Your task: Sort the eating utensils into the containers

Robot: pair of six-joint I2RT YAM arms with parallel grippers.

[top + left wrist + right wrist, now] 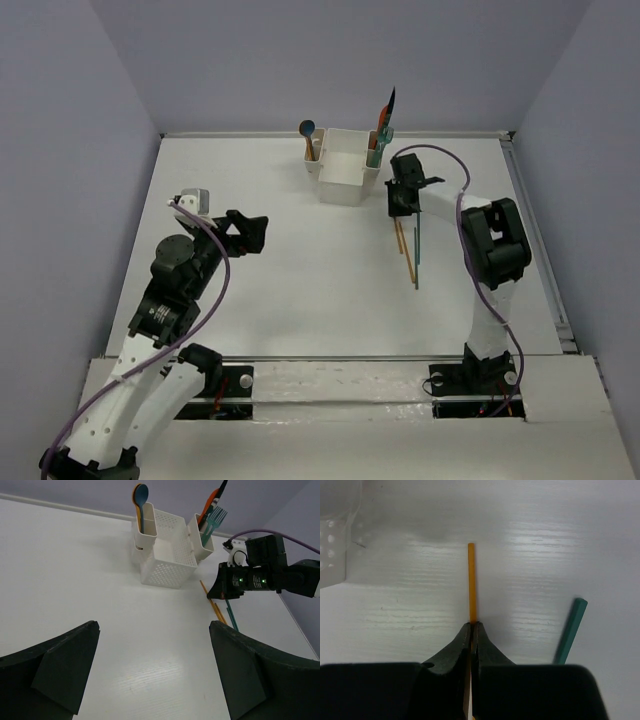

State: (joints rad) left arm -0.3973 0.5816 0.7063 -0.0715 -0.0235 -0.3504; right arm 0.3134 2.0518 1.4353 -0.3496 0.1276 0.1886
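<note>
Our right hand [472, 628] is clenched on a slim orange plastic chopstick [471, 580], its jaws pinched tight around the stick. We cannot tell whether the stick's free end touches the white surface [300, 280]. A teal plastic chopstick [570, 630] lies on the surface just beside it. The white perforated plastic caddy [342, 170] stands near, beyond the hand. A blue plastic spoon [142, 494] is upright in its left side compartment and a teal plastic fork [216, 517] in its right. Our left hand [152, 630] is released, well apart from the caddy, holding nothing.
</note>
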